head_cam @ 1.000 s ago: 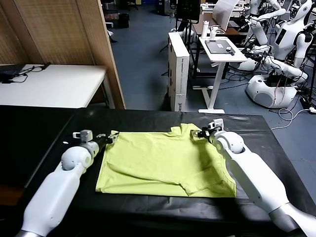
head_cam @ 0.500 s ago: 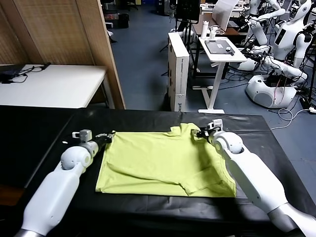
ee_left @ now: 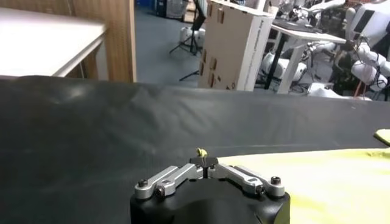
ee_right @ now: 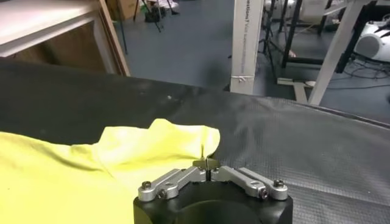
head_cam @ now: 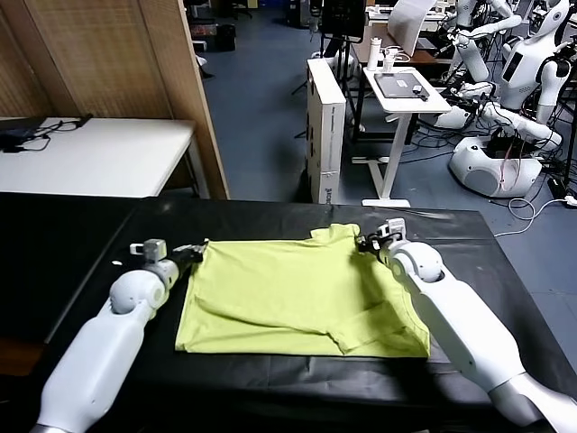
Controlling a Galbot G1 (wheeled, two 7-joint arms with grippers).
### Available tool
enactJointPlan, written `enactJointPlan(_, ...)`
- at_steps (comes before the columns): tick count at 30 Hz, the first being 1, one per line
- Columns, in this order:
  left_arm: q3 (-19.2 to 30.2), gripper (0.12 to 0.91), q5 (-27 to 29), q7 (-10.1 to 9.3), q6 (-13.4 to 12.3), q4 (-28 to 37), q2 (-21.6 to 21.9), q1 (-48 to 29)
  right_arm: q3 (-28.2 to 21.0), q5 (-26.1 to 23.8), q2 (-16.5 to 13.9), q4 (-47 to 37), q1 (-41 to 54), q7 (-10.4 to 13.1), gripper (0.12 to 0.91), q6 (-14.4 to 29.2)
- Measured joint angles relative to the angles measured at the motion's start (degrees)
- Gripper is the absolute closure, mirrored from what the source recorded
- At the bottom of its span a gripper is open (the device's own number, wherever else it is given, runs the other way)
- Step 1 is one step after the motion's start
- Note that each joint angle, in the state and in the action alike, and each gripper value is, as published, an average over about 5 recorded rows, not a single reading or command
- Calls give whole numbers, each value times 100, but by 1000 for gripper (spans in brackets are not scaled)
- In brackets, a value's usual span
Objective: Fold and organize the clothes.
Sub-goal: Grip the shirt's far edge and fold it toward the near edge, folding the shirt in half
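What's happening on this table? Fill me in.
A two-armed robot is working on a lime yellow-green T-shirt lying flat on a black table. The left gripper is shut on the shirt's far corner on its side, and the right gripper is shut on the far edge by the sleeve. A fold has already been made.

One T-shirt, two tools, one black table
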Motion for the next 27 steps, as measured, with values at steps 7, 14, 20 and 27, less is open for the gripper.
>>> enactJointPlan(7,-471,883,-10,2,-57,-797,169,748,469,177,-354,770,-659,62,885,-292)
enactJointPlan(14,-895,883,67,0,-61,-1518,228,1545,988,220,-890,1689,-1591,73,885,-609)
enactJointPlan(20,-1150,883,120,-10,-38,-2087,237,2261,1294,219,-1390,2358,-2414,118,885,-866)
enactJointPlan(27,-1347,883,171,-24,22,-2615,267,2875,1338,274,-1737,2812,-2937,269,885,-890)
